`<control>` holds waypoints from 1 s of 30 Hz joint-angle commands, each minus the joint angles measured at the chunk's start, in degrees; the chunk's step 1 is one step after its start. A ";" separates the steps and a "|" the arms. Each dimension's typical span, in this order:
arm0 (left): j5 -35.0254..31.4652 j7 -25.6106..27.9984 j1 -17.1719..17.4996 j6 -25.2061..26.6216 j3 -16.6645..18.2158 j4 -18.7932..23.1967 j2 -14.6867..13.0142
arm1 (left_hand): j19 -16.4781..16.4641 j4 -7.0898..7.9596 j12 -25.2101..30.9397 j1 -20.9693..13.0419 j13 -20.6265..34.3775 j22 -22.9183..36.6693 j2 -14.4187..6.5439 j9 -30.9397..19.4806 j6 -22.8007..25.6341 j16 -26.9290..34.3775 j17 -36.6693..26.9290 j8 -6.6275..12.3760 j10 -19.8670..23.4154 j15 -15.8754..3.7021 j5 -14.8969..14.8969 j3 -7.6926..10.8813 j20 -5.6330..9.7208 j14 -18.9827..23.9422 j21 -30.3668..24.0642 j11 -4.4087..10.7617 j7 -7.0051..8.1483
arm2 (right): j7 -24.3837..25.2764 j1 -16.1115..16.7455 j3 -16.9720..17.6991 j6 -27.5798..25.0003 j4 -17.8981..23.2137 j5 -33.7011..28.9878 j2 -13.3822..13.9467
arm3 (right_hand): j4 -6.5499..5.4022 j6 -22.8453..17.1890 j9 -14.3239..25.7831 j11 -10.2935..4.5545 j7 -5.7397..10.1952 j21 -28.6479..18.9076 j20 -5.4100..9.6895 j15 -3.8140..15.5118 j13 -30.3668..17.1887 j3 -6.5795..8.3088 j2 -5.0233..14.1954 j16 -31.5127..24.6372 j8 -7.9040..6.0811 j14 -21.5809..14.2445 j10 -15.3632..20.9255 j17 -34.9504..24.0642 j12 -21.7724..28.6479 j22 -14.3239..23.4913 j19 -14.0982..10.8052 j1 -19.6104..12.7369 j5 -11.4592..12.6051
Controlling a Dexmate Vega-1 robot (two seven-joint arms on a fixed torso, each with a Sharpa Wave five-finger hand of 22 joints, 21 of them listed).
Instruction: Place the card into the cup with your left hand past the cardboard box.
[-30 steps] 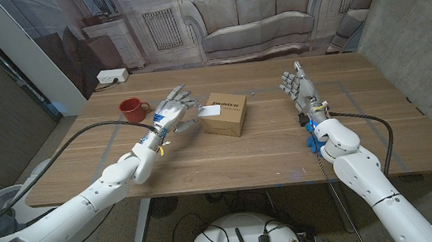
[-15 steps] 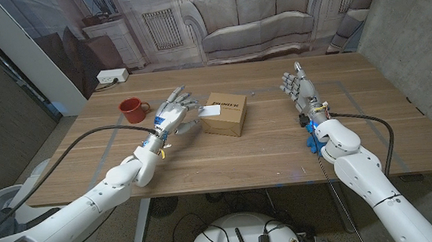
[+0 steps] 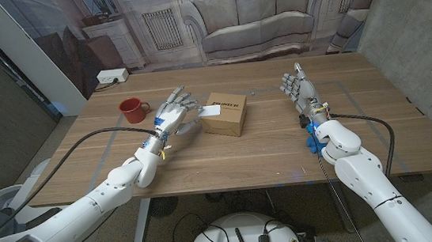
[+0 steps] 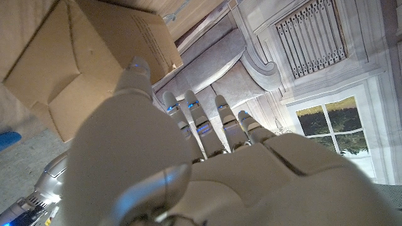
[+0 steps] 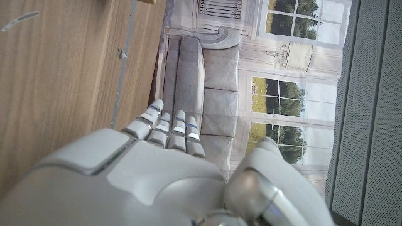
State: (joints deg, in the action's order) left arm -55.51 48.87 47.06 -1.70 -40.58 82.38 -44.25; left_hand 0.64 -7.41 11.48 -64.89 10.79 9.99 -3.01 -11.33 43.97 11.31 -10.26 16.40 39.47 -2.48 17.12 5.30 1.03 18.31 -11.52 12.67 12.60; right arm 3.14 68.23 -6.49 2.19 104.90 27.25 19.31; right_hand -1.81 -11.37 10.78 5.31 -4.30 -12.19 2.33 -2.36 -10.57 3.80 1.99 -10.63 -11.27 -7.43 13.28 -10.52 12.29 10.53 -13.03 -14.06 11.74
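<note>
Cup: red cup [image 3: 130, 108] stands on the wooden table [image 3: 251, 153], left of the cardboard box [image 3: 225, 113].
Left hand: left hand [image 3: 174, 114] sits between cup and box, fingers spread, not holding the white card [image 3: 210, 112].
Card: over the box's left edge.
Right hand: right hand [image 3: 300, 91], well right of the box, fingers apart, holding nothing.

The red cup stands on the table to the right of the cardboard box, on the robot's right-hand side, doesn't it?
Not quite: the head view shows the red cup on the table to the left of the cardboard box, on the robot's left-hand side.
</note>
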 commanded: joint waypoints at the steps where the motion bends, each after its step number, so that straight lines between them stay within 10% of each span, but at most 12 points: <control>1: 0.33 1.15 -0.86 -0.59 -0.97 -1.50 0.77 | -0.31 0.06 0.31 -0.53 0.27 0.18 0.02 -0.09 0.41 0.20 -0.20 0.35 0.65 -8.69 -0.09 0.05 0.22 0.51 -0.13 -0.03 0.07 | 0.02 0.30 -0.07 0.11 0.12 -0.04 -0.09 | -0.04 -0.46 0.23 0.06 -0.08 -0.03 0.28 -0.08 -0.20 -0.33 0.16 -0.23 -0.14 -0.60 0.61 -0.21 0.24 0.10 -0.54 -0.12 0.10; 30: 1.01 3.34 -3.37 -1.67 -3.09 -5.20 2.84 | -0.93 0.78 0.37 -0.84 0.29 0.20 -1.63 -0.11 3.60 0.29 -0.30 1.17 3.39 -8.56 -1.00 0.32 0.06 1.93 -0.14 -0.02 0.06 | -0.53 -0.13 0.09 -0.09 -0.66 0.21 -0.21 | 0.01 -0.61 0.23 0.02 -0.01 0.06 0.17 -0.17 -0.20 -0.46 0.23 -0.28 -0.19 -0.81 0.86 -0.21 0.30 0.11 -0.62 -0.10 0.11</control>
State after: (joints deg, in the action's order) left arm -54.90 51.24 44.40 -2.96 -43.15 78.31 -41.89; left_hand 0.10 -7.00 11.48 -65.62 10.78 9.98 -3.95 -11.32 46.70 11.31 -10.26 17.08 42.03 -2.22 16.25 5.70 0.95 19.54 -11.52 12.58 12.66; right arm 2.89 68.66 -6.27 2.20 104.72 27.44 19.28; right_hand -1.81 -11.36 10.78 5.21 -4.30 -12.19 2.33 -2.66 -10.58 3.32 1.98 -10.63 -11.27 -7.73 13.82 -10.52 12.29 10.52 -13.03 -14.06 11.74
